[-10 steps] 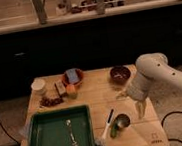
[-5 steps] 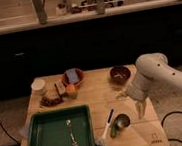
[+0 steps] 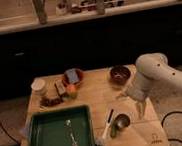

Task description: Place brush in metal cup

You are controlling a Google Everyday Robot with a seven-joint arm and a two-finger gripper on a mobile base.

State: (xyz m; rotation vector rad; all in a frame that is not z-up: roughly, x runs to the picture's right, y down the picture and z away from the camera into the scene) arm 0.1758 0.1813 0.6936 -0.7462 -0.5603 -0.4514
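Take the metal cup (image 3: 122, 121) as your anchor. It sits near the front right of the wooden table (image 3: 97, 94), mouth tipped toward the camera (could be lying partly on its side, can't tell for sure). The brush (image 3: 105, 132) lies flat on the table just left of the cup, close enough that it may touch the rim. Its long axis runs diagonally: black tip up and slightly right, level w/ the cup's far edge, dark bristle head down and left, toward the table's front edge and near the green tray (image 3: 43, 144).

The gripper (image 3: 140, 112) hangs just right of the cup, fingers pointing down, near table height. It carries nothing, but you can't tell whether it's spread or closed.

So the brush is to the gripper's left, w/ the cup standing between the two. That's the relation your next move turns on, I'd judge: you'd have to go up and over the cup, then line the fingers across the handle, i.e. square to that diagonal. A low sideways sweep would likely knock the cup.

Also left of the cup: a fork (image 3: 71, 135) in the tray, not your target.
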